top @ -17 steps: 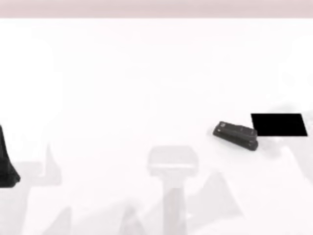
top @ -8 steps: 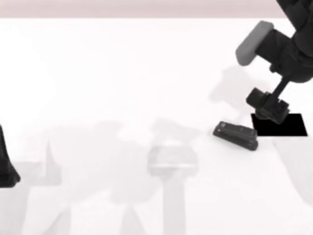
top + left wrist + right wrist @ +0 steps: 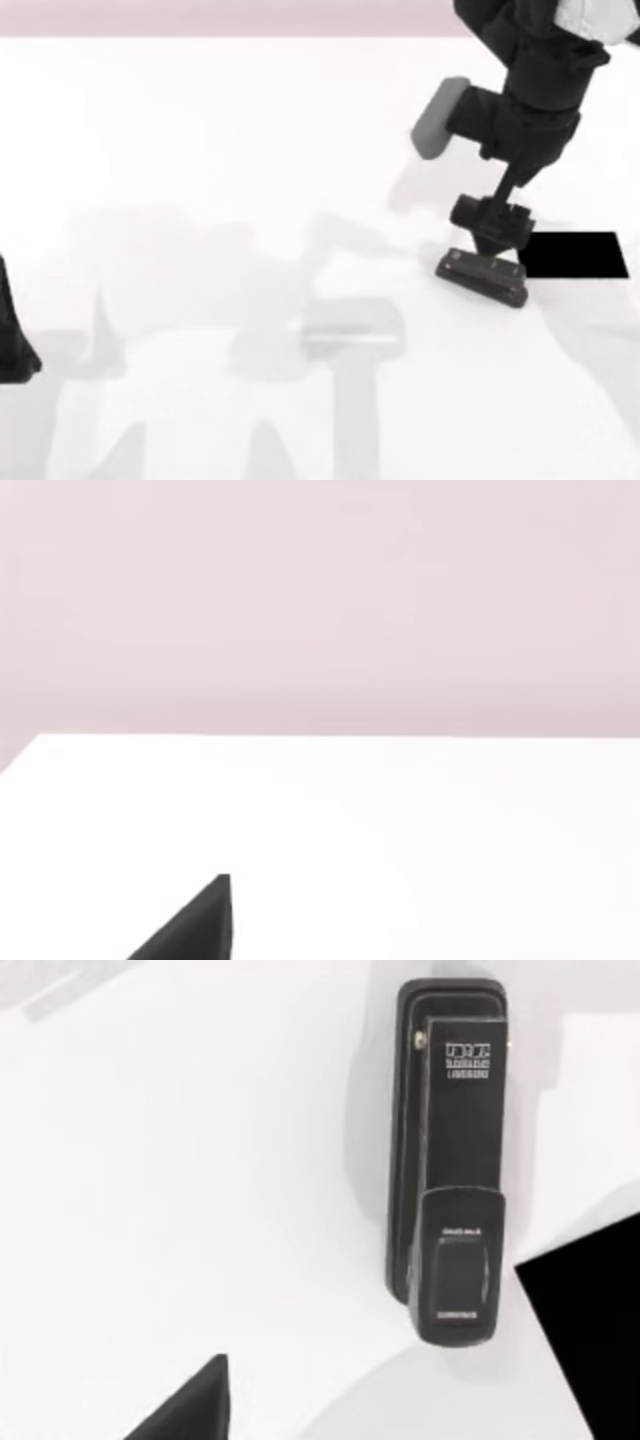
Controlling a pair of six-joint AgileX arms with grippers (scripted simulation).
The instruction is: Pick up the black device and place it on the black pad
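The black device (image 3: pixel 482 277) lies slanted on the white table at the right, its right end just short of the black pad (image 3: pixel 572 255). My right gripper (image 3: pixel 490 228) hangs over the device's far edge, open and holding nothing. In the right wrist view the device (image 3: pixel 450 1180) lies lengthwise with white lettering on its top. One corner of the pad (image 3: pixel 590 1340) shows beside it, and one dark fingertip (image 3: pixel 200 1405) stands off to the device's side. My left gripper (image 3: pixel 12 340) is parked at the table's left edge, open.
The right arm (image 3: pixel 530 90) reaches in from the upper right, with a grey cylinder (image 3: pixel 438 117) sticking out on its left. The table's far edge (image 3: pixel 250 37) runs along the top. Faint grey shadows cross the table's near half.
The right arm, out of view a second ago, has swung in from the upper right. Its gripper has moved left from above the pad to over the device. Device, pad and left arm are still.
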